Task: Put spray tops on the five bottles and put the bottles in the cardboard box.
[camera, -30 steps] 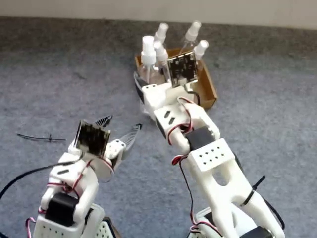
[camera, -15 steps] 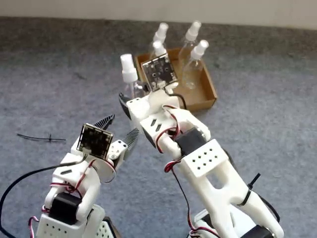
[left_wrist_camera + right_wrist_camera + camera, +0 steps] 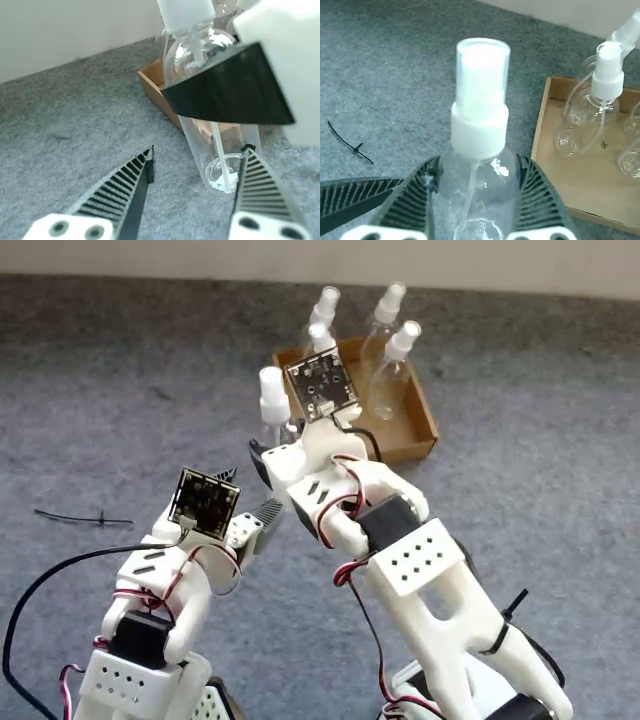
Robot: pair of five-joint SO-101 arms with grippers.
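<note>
My right gripper (image 3: 272,447) (image 3: 475,202) is shut on a clear bottle (image 3: 277,427) (image 3: 477,170) with a white spray top (image 3: 272,390) (image 3: 481,95). It holds the bottle upright just left of the cardboard box (image 3: 420,425) (image 3: 542,125). Several more bottles with spray tops (image 3: 392,345) (image 3: 595,110) stand in the box. My left gripper (image 3: 248,498) (image 3: 198,150) is open close below the held bottle (image 3: 215,145), whose base sits near its right finger (image 3: 255,190).
A black zip tie (image 3: 85,517) (image 3: 350,145) lies on the grey carpet to the left. The carpet (image 3: 120,390) around the box is open floor. A pale wall runs along the far edge.
The right gripper carried the bottle from over the box out to the left and lower. The left gripper barely moved.
</note>
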